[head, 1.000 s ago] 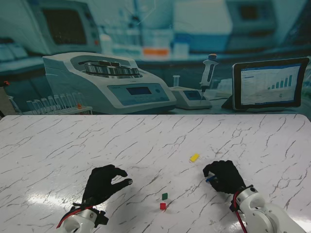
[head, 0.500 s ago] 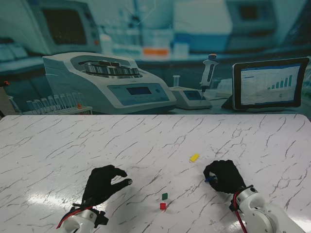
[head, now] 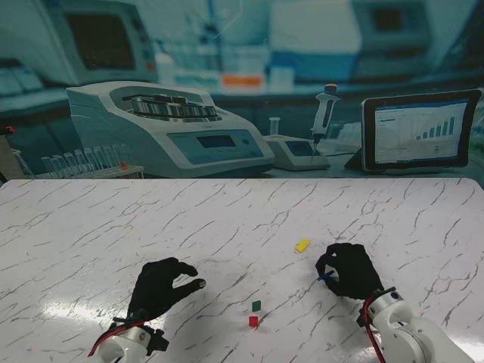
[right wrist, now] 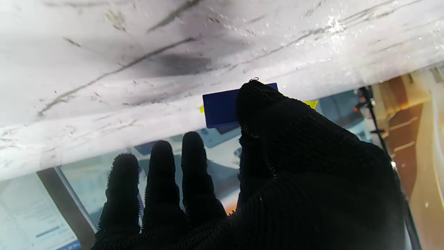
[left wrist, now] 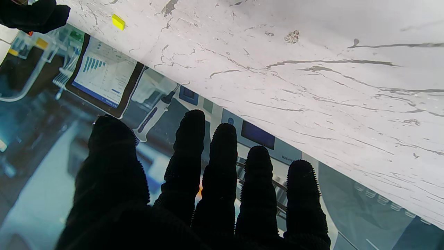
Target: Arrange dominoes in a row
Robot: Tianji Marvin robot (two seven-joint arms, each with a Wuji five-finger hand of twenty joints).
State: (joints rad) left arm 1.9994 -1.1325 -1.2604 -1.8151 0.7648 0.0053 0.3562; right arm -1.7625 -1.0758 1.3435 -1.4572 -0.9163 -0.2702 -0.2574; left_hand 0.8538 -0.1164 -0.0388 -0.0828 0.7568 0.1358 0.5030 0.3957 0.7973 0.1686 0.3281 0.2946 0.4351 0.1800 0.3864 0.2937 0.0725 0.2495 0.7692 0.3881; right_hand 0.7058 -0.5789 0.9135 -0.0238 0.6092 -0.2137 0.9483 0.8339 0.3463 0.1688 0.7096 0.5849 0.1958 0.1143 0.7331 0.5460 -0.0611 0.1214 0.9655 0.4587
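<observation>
My right hand (head: 349,271) is shut on a blue domino (head: 324,278); in the right wrist view the thumb and a finger pinch the blue domino (right wrist: 220,108) just over the table. A yellow domino (head: 302,245) lies flat a little farther from me and to the left of that hand, and its yellow edge (right wrist: 310,103) peeks out behind the thumb. A green domino (head: 256,305) and a red domino (head: 253,321) stand close together between my hands. My left hand (head: 159,288) hovers open, fingers spread, holding nothing. The left wrist view shows the yellow domino (left wrist: 118,22).
The white marble table (head: 113,227) stretches wide around the hands. Behind its far edge a lab backdrop shows a centrifuge (head: 170,128), a pipette (head: 325,110) and a tablet (head: 420,130).
My right hand has crept slightly farther from me with the blue domino still in it. The left hand and the other dominoes have stayed put.
</observation>
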